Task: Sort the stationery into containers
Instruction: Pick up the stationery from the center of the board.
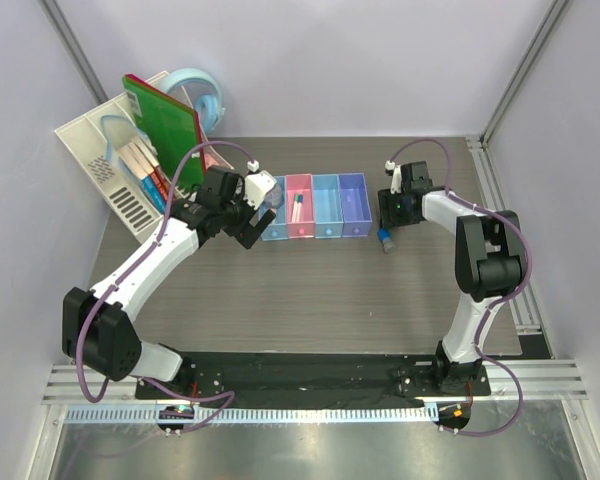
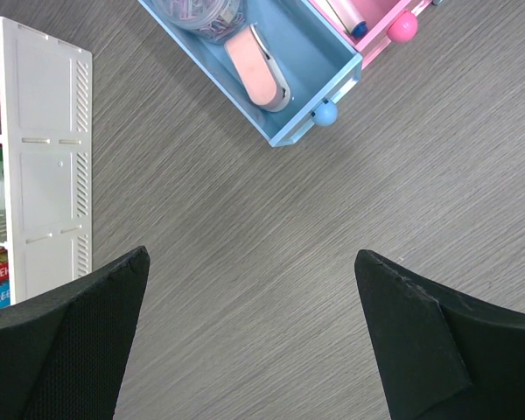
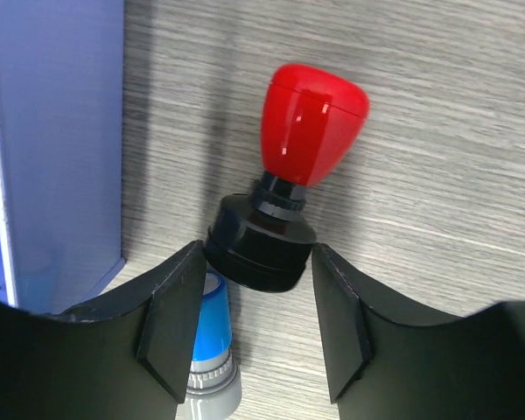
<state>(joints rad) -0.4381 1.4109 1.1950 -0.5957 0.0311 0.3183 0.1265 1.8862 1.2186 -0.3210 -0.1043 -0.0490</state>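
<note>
The four joined bins are light blue (image 1: 273,207), pink (image 1: 298,206), blue (image 1: 326,205) and violet-blue (image 1: 353,203). In the left wrist view the light blue bin (image 2: 328,48) holds the pink stapler (image 2: 255,74), and the pink bin holds a blue-capped pen (image 2: 354,22). My left gripper (image 2: 254,289) is open and empty over bare table, in front of the light blue bin. My right gripper (image 3: 255,280) is part open around the black base of the red-and-black stamp, right of the violet-blue bin (image 3: 61,131). The blue-grey cylinder (image 3: 208,350) lies under its left finger.
A white slotted organizer (image 1: 95,165) holding the green book (image 1: 165,120) stands at the back left, with the light-blue headphones behind it. Its white wall (image 2: 44,157) is close on the left of my left gripper. A clear round tub (image 2: 197,13) sits in the light blue bin.
</note>
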